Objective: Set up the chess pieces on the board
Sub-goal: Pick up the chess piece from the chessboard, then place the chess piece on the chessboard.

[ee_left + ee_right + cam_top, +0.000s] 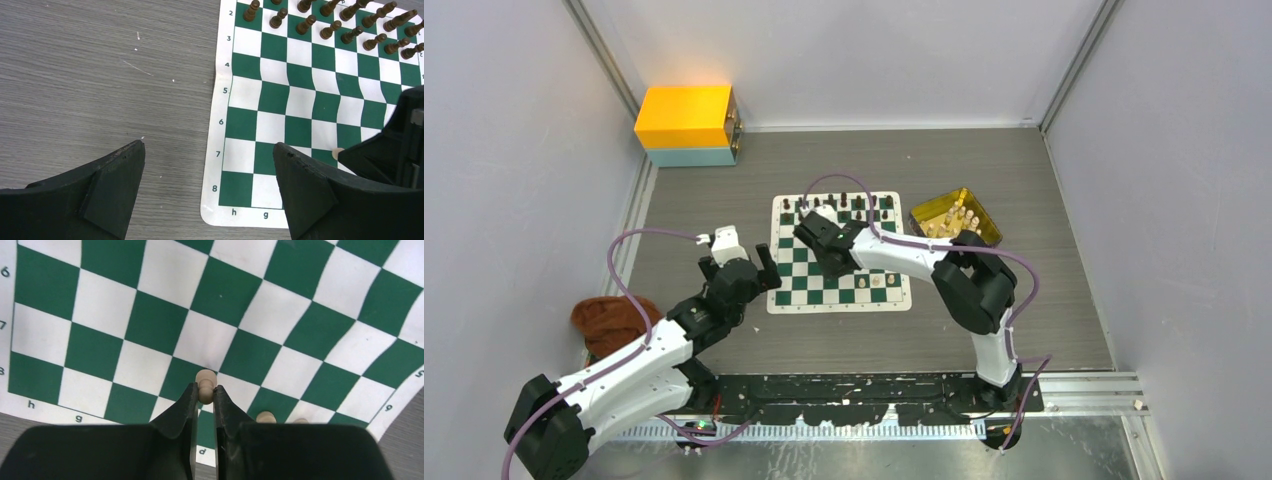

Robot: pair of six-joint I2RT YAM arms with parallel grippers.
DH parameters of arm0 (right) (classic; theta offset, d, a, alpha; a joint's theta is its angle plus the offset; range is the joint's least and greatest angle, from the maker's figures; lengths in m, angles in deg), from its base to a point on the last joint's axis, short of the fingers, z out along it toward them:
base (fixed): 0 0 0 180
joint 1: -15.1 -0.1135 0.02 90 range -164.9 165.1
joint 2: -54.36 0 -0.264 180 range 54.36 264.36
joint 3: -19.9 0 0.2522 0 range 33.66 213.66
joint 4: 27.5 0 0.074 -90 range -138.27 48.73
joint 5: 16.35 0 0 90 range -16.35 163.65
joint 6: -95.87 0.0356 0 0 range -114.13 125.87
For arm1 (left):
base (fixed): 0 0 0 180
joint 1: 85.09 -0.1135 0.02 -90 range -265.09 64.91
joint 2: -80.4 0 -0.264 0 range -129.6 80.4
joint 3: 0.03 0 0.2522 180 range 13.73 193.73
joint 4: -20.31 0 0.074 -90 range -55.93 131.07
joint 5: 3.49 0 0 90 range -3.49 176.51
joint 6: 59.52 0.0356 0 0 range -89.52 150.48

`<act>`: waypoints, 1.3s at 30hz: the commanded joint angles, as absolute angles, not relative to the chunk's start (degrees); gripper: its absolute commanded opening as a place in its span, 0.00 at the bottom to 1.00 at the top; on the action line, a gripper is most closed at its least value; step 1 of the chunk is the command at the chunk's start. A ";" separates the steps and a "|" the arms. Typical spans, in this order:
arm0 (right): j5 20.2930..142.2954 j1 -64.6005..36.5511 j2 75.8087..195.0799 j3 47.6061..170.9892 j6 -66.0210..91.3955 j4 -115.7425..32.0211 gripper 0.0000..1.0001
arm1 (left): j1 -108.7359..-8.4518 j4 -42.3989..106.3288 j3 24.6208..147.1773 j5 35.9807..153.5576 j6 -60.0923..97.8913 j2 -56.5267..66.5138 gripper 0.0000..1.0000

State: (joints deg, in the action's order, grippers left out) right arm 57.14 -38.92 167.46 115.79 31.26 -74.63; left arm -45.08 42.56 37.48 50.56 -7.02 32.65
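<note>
Two fingers of the right gripper are pressed against the neck of a pale pawn, pinching it upright over the board. It sits above the squares near the lettered edge, close to the d mark. Whether its base touches the mat cannot be told, though the round base shows beyond the fingertips. Just beside it, partly hidden behind the right finger, the heads of other pale pieces stand on that side, and the overhead view suggests about three of them, all towards one corner. Across the green and white checks, the dark pieces fill two rows on the far side and look complete. The left gripper is spread wide and carries nothing, hovering over the table at the board's left border. Right of the board and apart from it, the gold tray holds a cluster of cream figurines. On this evidence the dark half is done and the pale half has barely begun, with most of its two rows left to fill.
</note>
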 commanded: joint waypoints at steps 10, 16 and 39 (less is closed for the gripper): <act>52.22 -40.04 160.97 109.54 33.54 -73.79 0.04 | -45.10 41.46 37.02 49.59 -8.09 33.90 0.99; 52.08 -40.21 161.13 109.27 33.69 -73.91 0.05 | -45.09 41.59 37.02 49.59 -8.10 33.90 0.99; 52.08 -40.53 160.92 108.65 34.85 -74.31 0.32 | -45.09 41.87 37.11 49.68 -8.02 34.09 0.99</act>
State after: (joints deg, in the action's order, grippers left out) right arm 53.21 -40.08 164.31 109.08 33.86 -74.32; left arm -45.08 42.71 36.82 50.59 -7.06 33.61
